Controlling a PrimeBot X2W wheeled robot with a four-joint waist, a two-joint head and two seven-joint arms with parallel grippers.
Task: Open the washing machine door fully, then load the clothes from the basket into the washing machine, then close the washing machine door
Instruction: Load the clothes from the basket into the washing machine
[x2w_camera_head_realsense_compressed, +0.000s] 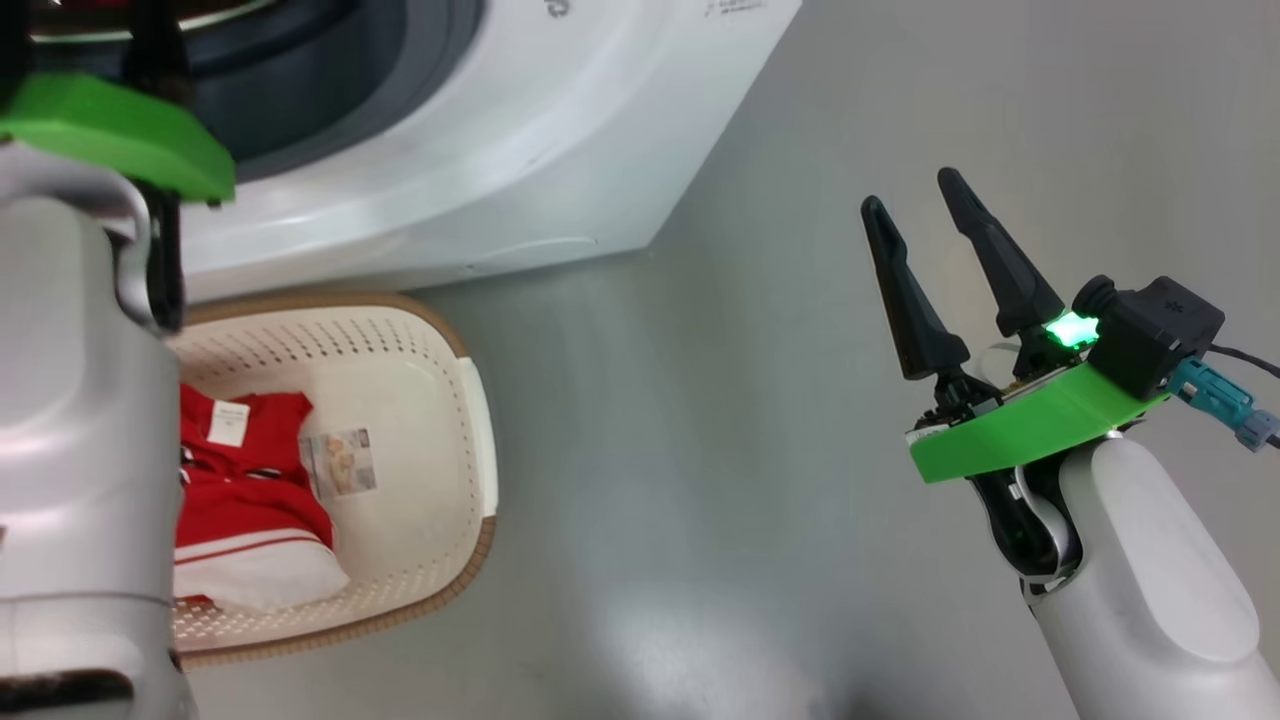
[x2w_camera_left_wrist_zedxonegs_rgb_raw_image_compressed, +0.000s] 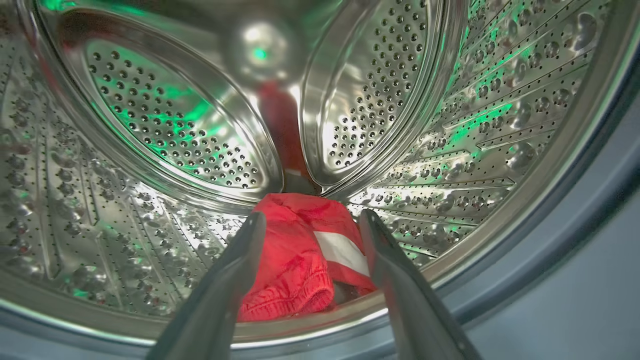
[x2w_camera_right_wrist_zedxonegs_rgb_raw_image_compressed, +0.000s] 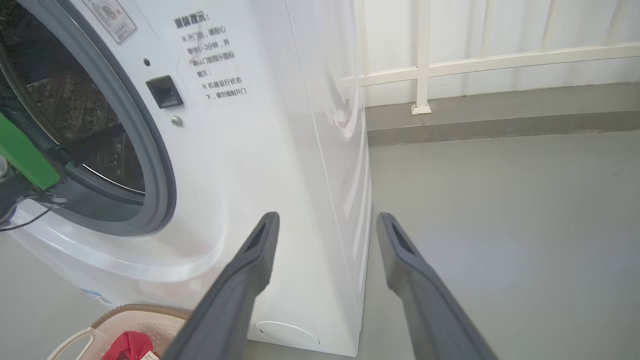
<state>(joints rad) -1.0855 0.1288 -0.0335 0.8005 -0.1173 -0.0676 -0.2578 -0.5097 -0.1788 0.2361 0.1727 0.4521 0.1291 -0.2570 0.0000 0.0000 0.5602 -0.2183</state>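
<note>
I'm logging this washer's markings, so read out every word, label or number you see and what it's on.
"温馨提示:" heads a printed notice on the washing machine.
"下,请勿强制开门" ends it; lines between are unsure.
Corner sticker beside it: too small.
Machine's top-edge print: unreadable.
White label on the clothes: too small.
Sticker in the basket: blurred.

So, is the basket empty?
No, red and white clothes lie bundled inside the cream basket.
</note>
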